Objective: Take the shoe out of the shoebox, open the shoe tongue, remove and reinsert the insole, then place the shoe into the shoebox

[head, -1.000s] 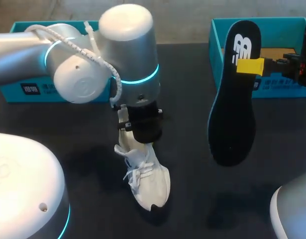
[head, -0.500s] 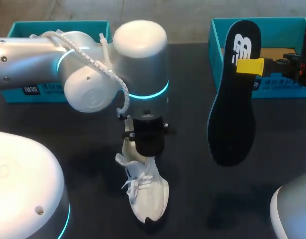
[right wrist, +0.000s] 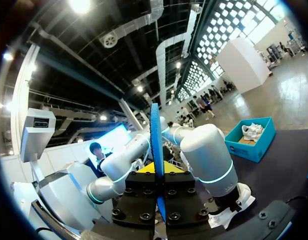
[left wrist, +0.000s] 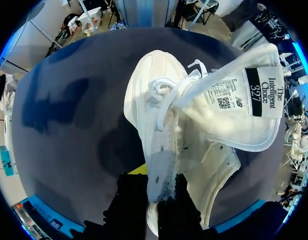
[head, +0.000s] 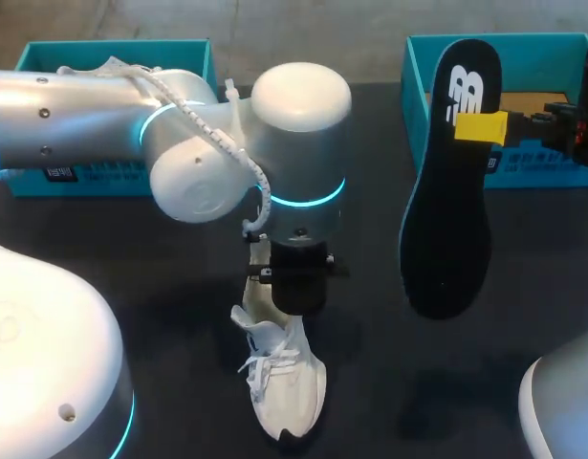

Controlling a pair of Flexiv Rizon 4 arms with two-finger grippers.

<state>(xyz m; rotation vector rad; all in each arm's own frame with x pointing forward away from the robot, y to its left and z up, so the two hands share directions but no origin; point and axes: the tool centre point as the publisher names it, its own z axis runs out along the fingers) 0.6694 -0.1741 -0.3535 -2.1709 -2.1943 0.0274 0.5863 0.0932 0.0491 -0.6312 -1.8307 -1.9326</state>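
On the black tabletop [head: 169, 287], in the head view, the white lace-up sneaker [head: 282, 387] lies with its toe toward the near edge. Its heel end is tucked beneath the silver left arm [head: 294, 172], which hides that arm's fingertips here. Well apart to the right, the blue-edged black foam insole [head: 446, 210] hangs in the air, logo end up. The right gripper [head: 480, 127] pinches it near that end. Behind it stands an open teal cardboard shoebox [head: 552, 170], and a second teal box [head: 93, 174] sits at the far left.

In the left wrist view, the left gripper [left wrist: 156, 197] is pressed together on the sneaker's side wall near the collar. One finger is probably inside the shoe and one outside, though the dark fingers are hard to separate. The white padded tongue [left wrist: 244, 110] is folded out with its label side showing, so the mouth is open.

In the right wrist view, the insole stands edge-on, clamped between the fingers of the right gripper [right wrist: 157, 187].

The reinsertion looks risky. The insole is gripped at one end only, so its free forefoot could flex or swing and catch on the collar. The tongue could flop back over the mouth. The left gripper's thin hold on the soft wall might let the sneaker twist or slide when the insole pushes in.
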